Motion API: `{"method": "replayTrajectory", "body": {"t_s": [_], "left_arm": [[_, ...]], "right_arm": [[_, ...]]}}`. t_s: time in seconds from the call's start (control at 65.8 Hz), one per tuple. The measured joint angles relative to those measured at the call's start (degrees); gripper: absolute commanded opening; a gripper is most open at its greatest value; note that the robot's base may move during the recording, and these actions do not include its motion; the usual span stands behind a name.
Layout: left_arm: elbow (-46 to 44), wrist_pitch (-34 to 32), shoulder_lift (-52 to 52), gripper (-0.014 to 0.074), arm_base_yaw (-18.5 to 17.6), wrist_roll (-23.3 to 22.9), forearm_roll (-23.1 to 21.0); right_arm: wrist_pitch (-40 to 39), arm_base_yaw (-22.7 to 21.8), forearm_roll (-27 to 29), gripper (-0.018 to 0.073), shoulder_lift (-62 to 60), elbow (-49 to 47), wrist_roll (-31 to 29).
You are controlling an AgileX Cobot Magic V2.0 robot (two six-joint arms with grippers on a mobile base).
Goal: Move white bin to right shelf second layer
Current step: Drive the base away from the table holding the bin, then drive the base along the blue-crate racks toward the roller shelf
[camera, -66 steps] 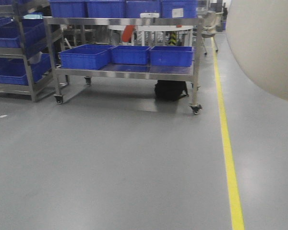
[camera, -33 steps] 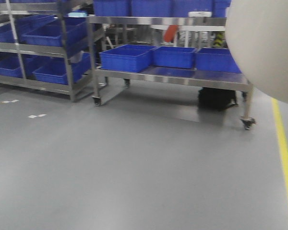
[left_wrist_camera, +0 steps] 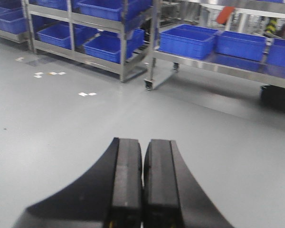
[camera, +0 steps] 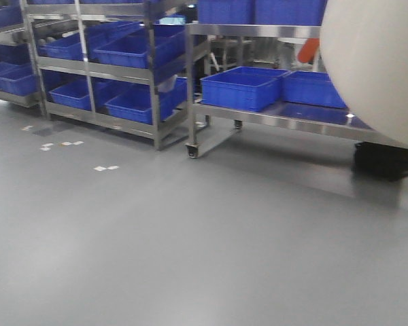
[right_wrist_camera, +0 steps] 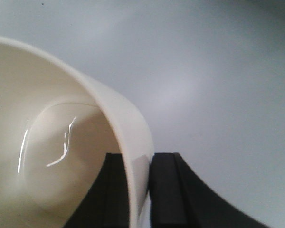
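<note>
While the right gripper (right_wrist_camera: 138, 190) was clamped on the wall of the white bin (right_wrist_camera: 61, 156), holding it up above the grey floor (camera: 156, 238), the left gripper (left_wrist_camera: 142, 180) was pressed closed, pad to pad. Blue crates (camera: 241, 87) sat on steel racks (camera: 153, 75), could see into some of them. Bin looked glossy cream, smooth, light streaks inside.

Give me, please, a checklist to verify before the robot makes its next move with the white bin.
1. Grip on white bin: right jaws pinch its wall, one inside, one outside. Ok.
2. Left jaws: shut, holding nothing. Ok.
3. Floor ahead: bare except small white scraps at the left. Ok.
4. Front camera view: the bin covers the upper right. Not ok.
5. Target shelf level: not recognisable among the racks with blue crates. Cannot tell.
</note>
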Motion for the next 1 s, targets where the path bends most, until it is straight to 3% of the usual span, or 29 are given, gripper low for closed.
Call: {"method": "replayTrajectory", "body": {"t_s": [1.003], "left_arm": [[0.00, 0.00, 0.00, 0.0085, 0.00, 0.00, 0.00]], "right_arm": [[0.00, 0.00, -0.04, 0.0057, 0.00, 0.00, 0.00]]}}
